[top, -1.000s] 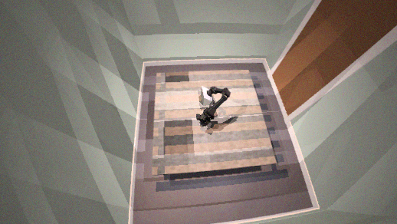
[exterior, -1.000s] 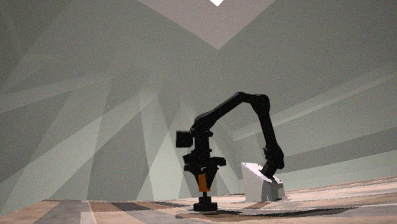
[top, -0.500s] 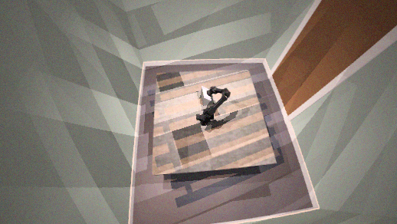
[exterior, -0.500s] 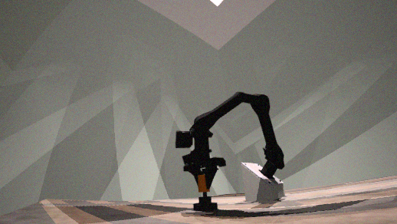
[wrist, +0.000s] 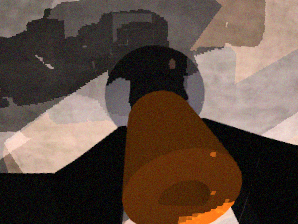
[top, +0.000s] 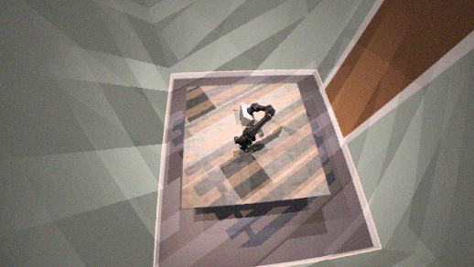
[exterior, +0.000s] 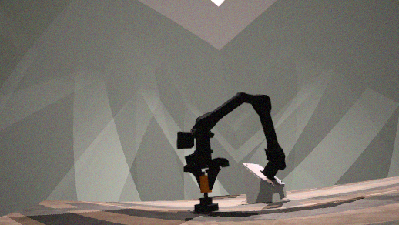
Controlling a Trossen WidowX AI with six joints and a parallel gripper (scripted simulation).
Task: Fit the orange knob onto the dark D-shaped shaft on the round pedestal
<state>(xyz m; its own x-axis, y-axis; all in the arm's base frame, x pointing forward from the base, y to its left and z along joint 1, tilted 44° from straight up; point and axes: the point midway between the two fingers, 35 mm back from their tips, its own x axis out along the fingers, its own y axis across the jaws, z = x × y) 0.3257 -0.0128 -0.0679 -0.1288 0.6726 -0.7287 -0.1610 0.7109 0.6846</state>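
From above, a black arm reaches from a pale slanted block point(top: 245, 112) across a wood-patterned bench point(top: 293, 174) point(exterior: 115, 209).

From the side, the jaws point(exterior: 206, 186) point down, part-way open and closed on the orange knob point(exterior: 205, 184) point(wrist: 175, 150), which stands upright above the round pedestal point(exterior: 206, 207) point(wrist: 112, 102), clear of its base.

From the wrist, the knob hides part of the pedestal; its near end shows a dark hollow.

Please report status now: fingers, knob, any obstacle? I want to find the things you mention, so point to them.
Fingers point(exterior: 205, 186) closed on orange knob point(exterior: 205, 183) point(wrist: 175, 135). Knob upright above pedestal point(exterior: 206, 208), not down on it. Nothing seen blocking between; flat sides' match cannot be told.
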